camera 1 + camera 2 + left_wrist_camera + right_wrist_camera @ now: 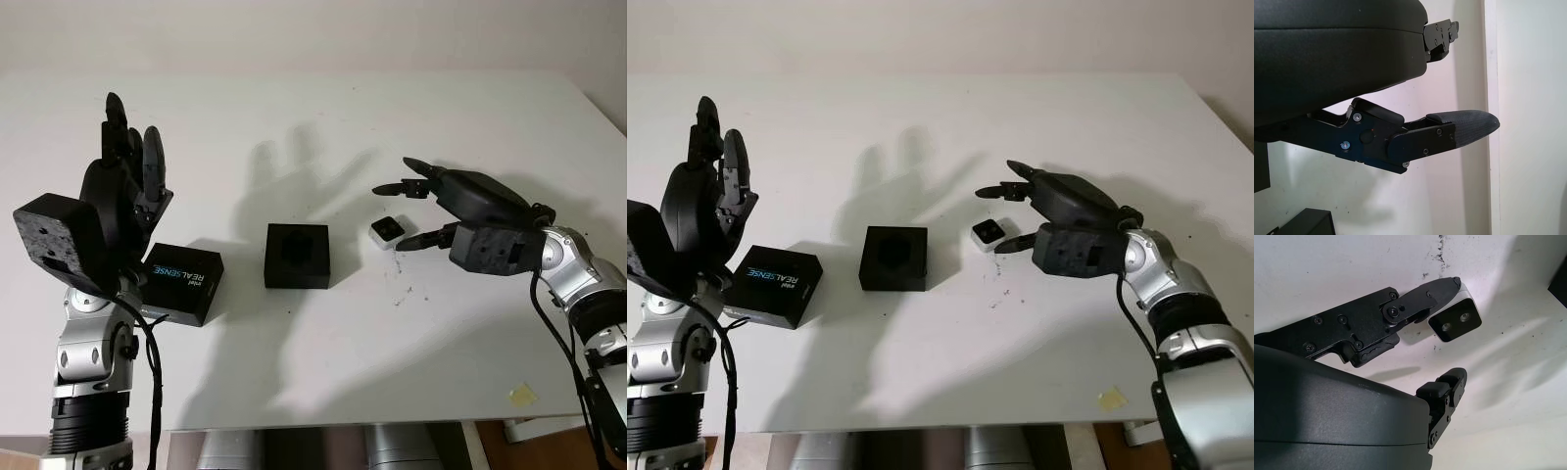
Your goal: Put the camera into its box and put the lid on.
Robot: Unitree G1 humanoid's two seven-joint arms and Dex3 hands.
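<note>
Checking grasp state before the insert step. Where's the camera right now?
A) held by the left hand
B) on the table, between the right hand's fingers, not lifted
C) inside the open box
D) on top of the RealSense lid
B: the small camera sits on the table right of the open box, with the right hand around it; the left hand is raised, open.

The glossy black lid printed with blue lettering [183,282] is partly hidden behind the raised black left hand [125,174]. Whether the right hand's black thumb fingertip [1442,288] touches the small white-sided, black-faced camera [1455,321] cannot be told. The white counter [323,362] is cut off at the picture edges.
</note>
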